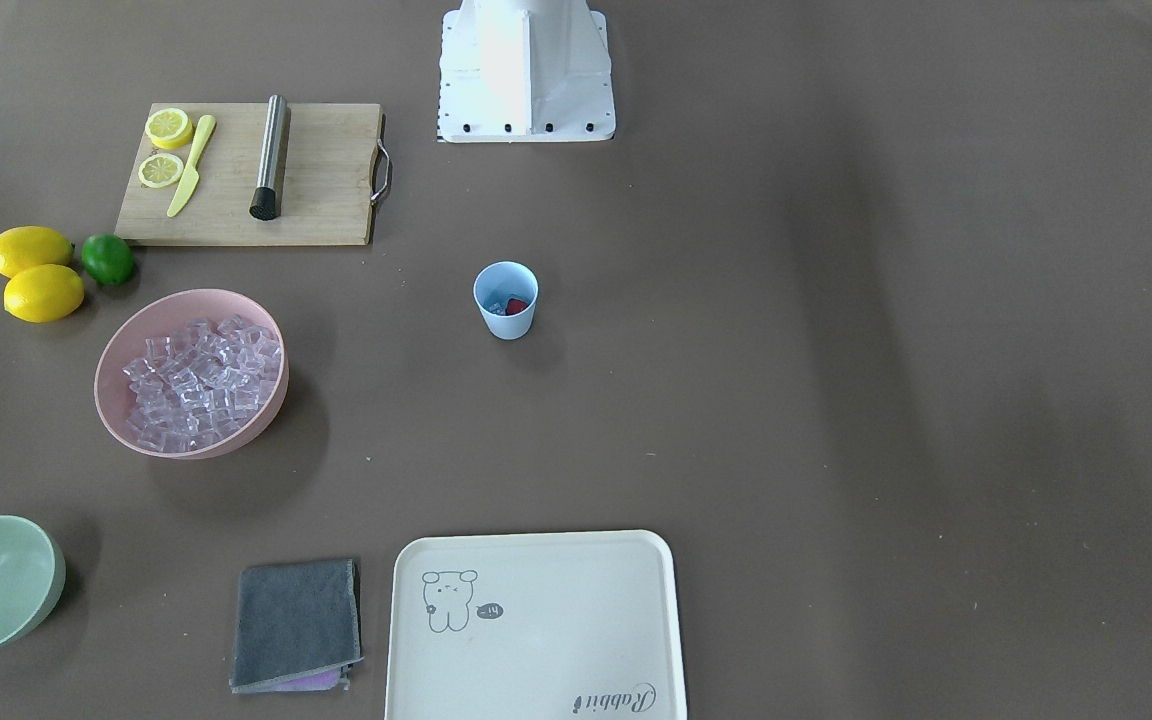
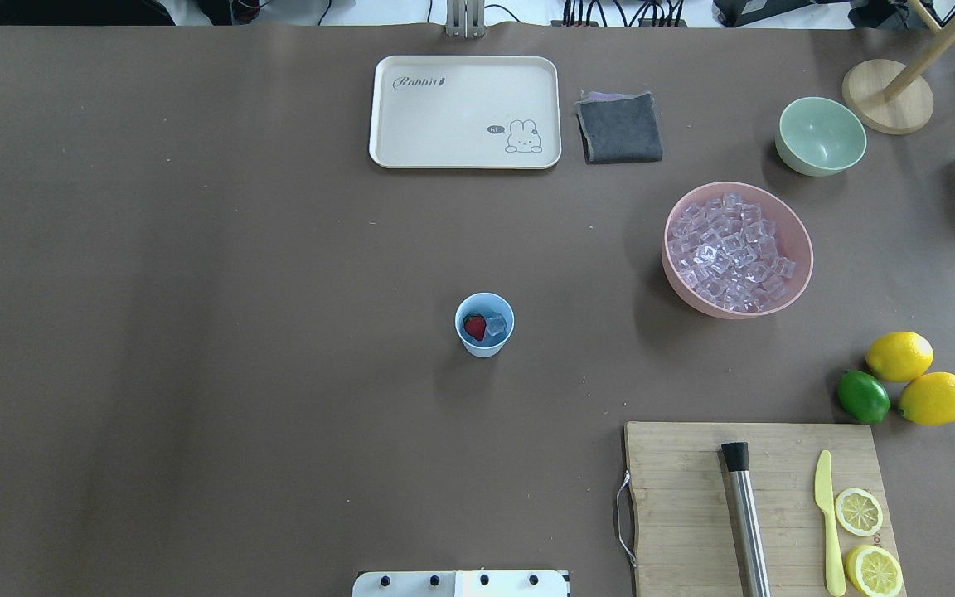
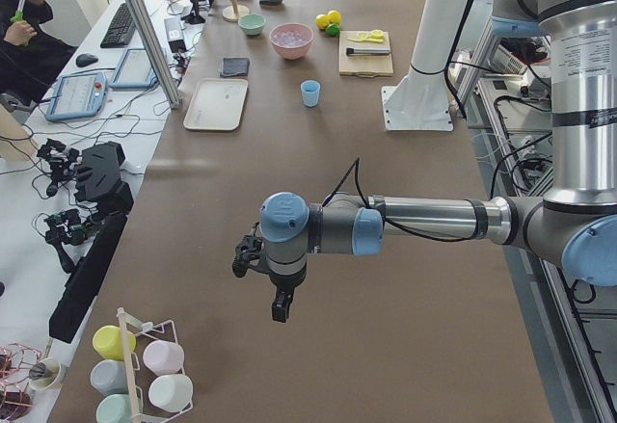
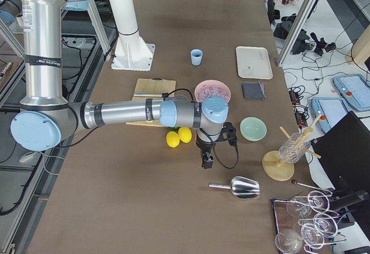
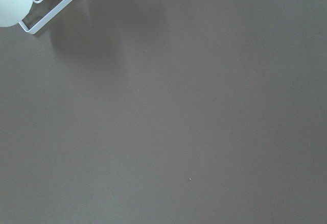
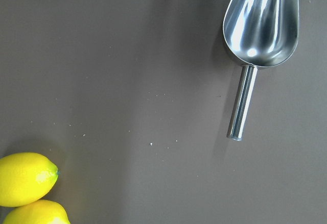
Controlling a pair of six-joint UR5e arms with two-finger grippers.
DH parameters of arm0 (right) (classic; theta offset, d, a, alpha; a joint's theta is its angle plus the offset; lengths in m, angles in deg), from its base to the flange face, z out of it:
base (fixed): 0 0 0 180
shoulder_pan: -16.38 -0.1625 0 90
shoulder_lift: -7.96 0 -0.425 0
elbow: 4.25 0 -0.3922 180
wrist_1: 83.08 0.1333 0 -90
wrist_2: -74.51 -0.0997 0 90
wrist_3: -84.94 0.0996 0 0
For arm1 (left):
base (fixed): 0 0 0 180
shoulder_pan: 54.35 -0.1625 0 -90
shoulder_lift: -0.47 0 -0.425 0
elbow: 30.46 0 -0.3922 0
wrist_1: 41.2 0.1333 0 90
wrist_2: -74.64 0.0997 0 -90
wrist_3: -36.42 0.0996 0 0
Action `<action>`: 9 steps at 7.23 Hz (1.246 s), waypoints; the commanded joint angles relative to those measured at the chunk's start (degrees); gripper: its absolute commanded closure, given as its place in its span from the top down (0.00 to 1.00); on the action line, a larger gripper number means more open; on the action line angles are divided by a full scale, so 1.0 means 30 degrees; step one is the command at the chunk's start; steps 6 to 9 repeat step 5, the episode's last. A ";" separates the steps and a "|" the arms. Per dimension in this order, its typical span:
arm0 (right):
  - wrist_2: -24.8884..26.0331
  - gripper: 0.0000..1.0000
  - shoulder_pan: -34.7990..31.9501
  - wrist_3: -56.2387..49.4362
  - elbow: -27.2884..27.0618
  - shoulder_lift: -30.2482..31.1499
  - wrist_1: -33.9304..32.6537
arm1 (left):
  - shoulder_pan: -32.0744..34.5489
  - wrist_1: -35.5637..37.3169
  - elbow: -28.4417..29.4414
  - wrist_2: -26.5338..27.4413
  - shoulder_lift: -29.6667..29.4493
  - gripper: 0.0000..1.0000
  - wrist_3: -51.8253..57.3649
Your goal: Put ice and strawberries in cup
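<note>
Since the cup (image 2: 482, 349) at mid-table already holds 1 strawberry (image 2: 474, 327) and 1 ice cube (image 2: 496, 327), the task looks essentially done. The left gripper (image 3: 280, 309) and right gripper (image 4: 206, 160) hang well away; I cannot tell whether either is open or closed.

Held the left arm (image 3: 434, 219) out level above the table in the left side view, reaching from 3 o'clock toward 9 o'clock, with the left gripper (image 3: 279, 313) pointed down at 6 o'clock. Held the right arm (image 4: 127, 113) level too in the right side view, reaching toward 3 o'clock, with the right gripper (image 4: 206, 162) hung toward 6 o'clock. Could not tell whether the jaws were open or closed on either.
</note>
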 commanded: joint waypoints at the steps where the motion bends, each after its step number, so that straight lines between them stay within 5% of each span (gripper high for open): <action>1: -0.0016 1.00 0.0000 0.0000 -0.0005 0.0029 -0.0022 | 0.0000 -0.0021 -0.0217 0.0000 -0.0040 0.98 -0.0022; 9: -0.0016 1.00 0.0000 0.0000 -0.0064 0.0029 -0.0022 | 0.0000 -0.0021 -0.0248 0.0000 0.0047 0.98 -0.0022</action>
